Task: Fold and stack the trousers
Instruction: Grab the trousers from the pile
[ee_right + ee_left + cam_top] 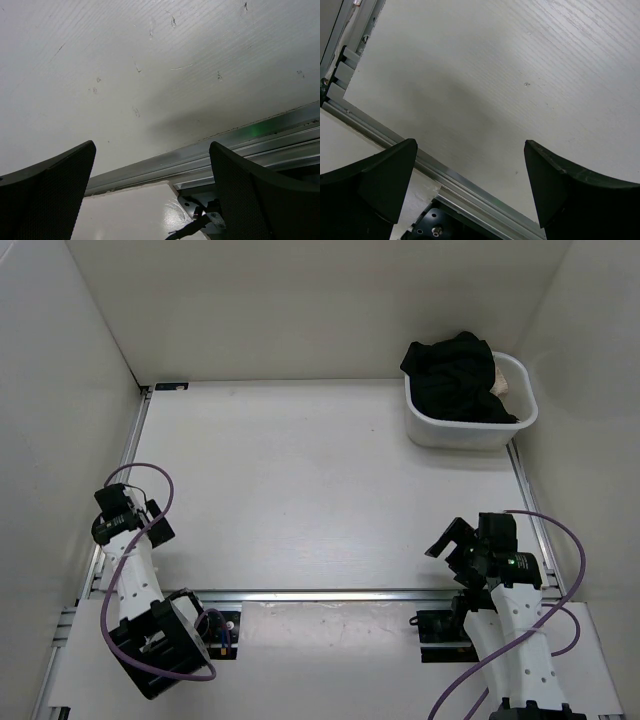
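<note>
Desk [320, 480]: white, faint wood grain, walled in by white panels on the left, far and right sides. An aluminium rail [350, 594] runs left to right along the near edge, just ahead of the arm bases.

Trousers [455, 375]: black, soft, matte. Bunched in a heap in a white basket [470, 432] at the far right corner of the desk. The heap rises above the rim and slumps over the basket's far left edge. Not folded, none of it spread on the desk. A bit of beige cloth [501, 387] shows at the right side of the basket, beside the black fabric; what it is I cannot tell.

Left arm [135, 575]: near left, close to the left wall, wrist tucked back over the desk edge. Left fingers [375, 185] stand wide apart, nothing between them. Its wrist view shows only bare desk surface and the rail crossing diagonally below.

Right arm [515, 625]: near right, wrist tipped toward the middle of the desk. Right fingers [250, 195] also spread wide, holding nothing. Its wrist view shows scuffed desk surface with small dark marks, the rail beneath, and a green glint on the metal.

Both arms sit well apart from the basket and the trousers. A purple cable [165, 490] loops around each arm.
</note>
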Available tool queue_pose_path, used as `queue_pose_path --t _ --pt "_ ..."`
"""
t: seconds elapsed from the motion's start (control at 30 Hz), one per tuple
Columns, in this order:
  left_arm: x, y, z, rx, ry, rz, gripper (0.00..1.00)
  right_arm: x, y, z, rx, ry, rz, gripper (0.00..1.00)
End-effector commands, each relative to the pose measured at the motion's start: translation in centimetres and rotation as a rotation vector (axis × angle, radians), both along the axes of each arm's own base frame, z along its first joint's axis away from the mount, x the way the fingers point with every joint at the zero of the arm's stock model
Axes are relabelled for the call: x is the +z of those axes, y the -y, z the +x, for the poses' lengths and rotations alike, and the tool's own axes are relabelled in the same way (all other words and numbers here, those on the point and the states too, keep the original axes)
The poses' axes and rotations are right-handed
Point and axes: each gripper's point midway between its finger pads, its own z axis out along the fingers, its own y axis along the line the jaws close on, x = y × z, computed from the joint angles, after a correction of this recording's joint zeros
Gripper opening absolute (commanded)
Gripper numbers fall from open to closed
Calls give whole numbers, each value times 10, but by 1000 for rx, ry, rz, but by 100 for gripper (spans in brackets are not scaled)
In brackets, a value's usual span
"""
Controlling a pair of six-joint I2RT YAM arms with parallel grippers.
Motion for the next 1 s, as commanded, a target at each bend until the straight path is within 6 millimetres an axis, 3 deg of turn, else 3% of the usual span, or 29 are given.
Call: queue_pose_path --t 0.0,0.07,0.13,0.17,0.2,0.27,0.3,0.33,0.37,0.43,0.47,0.53,0.57,0.6,0.63,0.7,0.73,0.8,0.83,0.87,0.97 --pt "7 -7 2 16 28 37 100 -9 -3 -48 -24 -201 19 99" --pt "9 -9 6 16 36 42 100 4 -6 -31 18 -112 33 99" --pt "17 -14 10 21 46 57 100 42 -18 -4 117 34 77 99" --pt "31 -20 17 27 70 82 100 63 -18 14 134 125 62 99" --pt "40 -25 25 28 93 96 100 104 -14 35 158 234 25 99" --pt "75 -36 42 29 166 140 100 150 -5 64 170 358 -48 99" --pt "87 -38 50 21 194 145 100 167 1 89 170 383 -87 99" --pt "109 -41 65 1 246 148 100 207 14 125 164 466 -170 99" --pt "121 -42 74 -14 275 145 100 227 20 143 158 504 -211 99" --pt "139 -38 86 -47 294 109 100 263 32 182 140 570 -286 99" --pt "164 -22 107 -140 367 25 100 296 47 218 75 620 -349 99" --pt "174 4 115 -232 389 -107 100 319 58 256 39 665 -411 99" --pt "176 14 120 -269 401 -162 100 306 62 289 45 629 -430 99" --pt "183 26 125 -320 440 -211 100 314 63 311 45 669 -442 99" --pt "176 31 126 -332 431 -249 100 311 67 346 50 666 -463 99" --pt "168 35 130 -347 428 -285 100 300 68 382 70 654 -480 99" --pt "161 35 133 -348 414 -311 100 283 73 417 83 627 -507 99" --pt "159 45 136 -379 417 -382 100 257 75 449 120 595 -534 99" --pt "157 47 137 -383 415 -398 100 215 76 471 149 533 -539 99" --pt "153 46 139 -379 404 -408 100 205 75 482 173 539 -547 99" --pt "146 43 144 -374 387 -429 100 147 71 509 197 518 -526 99"
